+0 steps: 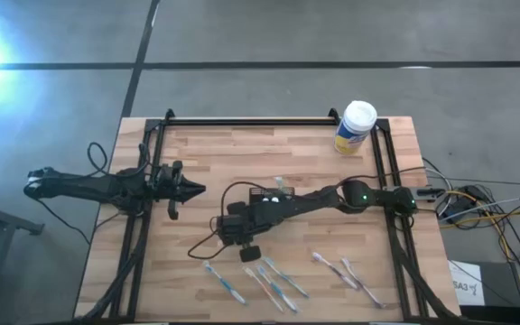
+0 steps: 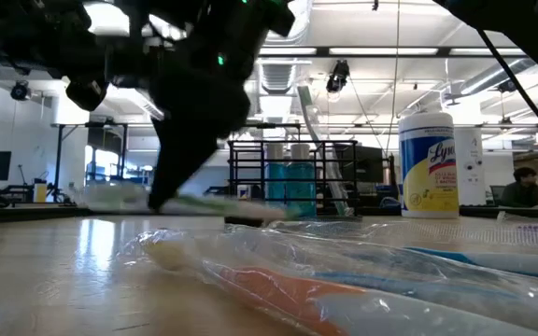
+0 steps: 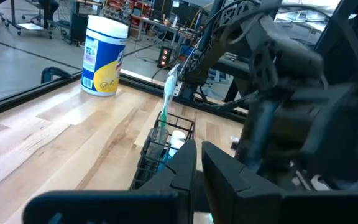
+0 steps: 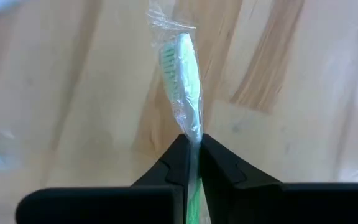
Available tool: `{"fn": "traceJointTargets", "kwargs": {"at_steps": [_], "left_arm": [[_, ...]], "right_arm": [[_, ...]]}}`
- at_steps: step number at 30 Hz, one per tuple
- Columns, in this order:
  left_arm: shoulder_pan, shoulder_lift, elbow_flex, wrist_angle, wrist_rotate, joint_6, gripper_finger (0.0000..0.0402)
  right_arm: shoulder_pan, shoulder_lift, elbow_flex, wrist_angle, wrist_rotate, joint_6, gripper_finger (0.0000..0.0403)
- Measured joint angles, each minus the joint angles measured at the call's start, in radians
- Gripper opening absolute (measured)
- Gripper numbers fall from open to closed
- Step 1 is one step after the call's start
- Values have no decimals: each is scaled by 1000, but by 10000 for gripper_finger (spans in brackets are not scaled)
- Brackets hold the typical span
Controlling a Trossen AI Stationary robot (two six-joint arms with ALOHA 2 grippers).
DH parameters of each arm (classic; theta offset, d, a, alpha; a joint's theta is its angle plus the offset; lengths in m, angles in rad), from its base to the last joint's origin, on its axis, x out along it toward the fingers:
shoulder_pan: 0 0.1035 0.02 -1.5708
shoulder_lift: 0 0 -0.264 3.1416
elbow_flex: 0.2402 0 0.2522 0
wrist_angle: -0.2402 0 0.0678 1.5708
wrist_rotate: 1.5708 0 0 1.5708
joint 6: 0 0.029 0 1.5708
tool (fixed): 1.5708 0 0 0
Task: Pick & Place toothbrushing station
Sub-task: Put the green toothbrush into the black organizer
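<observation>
My right gripper [image 4: 190,144] is pinched tight on a wrapped green toothbrush [image 4: 184,74], head pointing away from my fingers. The toothbrushing station [image 3: 164,148] sits just beyond my wrist, one toothbrush already upright in it; mesh looks light and stiff, best taken by a rim wall. Near my wrist, on the table [image 1: 242,153]: about six wrapped brushes. One canister [image 1: 355,126] far off. Left gripper [image 1: 190,190] waits, fingers together, empty.

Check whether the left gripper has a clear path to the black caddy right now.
Probably not: the right gripper, shut on a wrapped green toothbrush, and its arm crowd the black caddy, which lies ahead of the left gripper.
</observation>
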Motion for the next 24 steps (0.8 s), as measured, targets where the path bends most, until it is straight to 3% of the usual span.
{"fn": "traceJointTargets", "kwargs": {"at_steps": [6, 14, 18, 24], "left_arm": [[0, 0, -2, -18, 1, 1, 30], [0, 0, -27, -30, 3, -9, 30], [-1, 0, -51, -11, 4, -28, 30], [-3, 0, -94, 12, 25, -58, 30]], "right_arm": [[15, -68, 51, 1, -2, -42, 20], [39, -308, 0, 97, -7, -115, 19], [38, -465, -153, 308, -64, -137, 18], [27, -672, -568, 750, -133, -127, 18]]}}
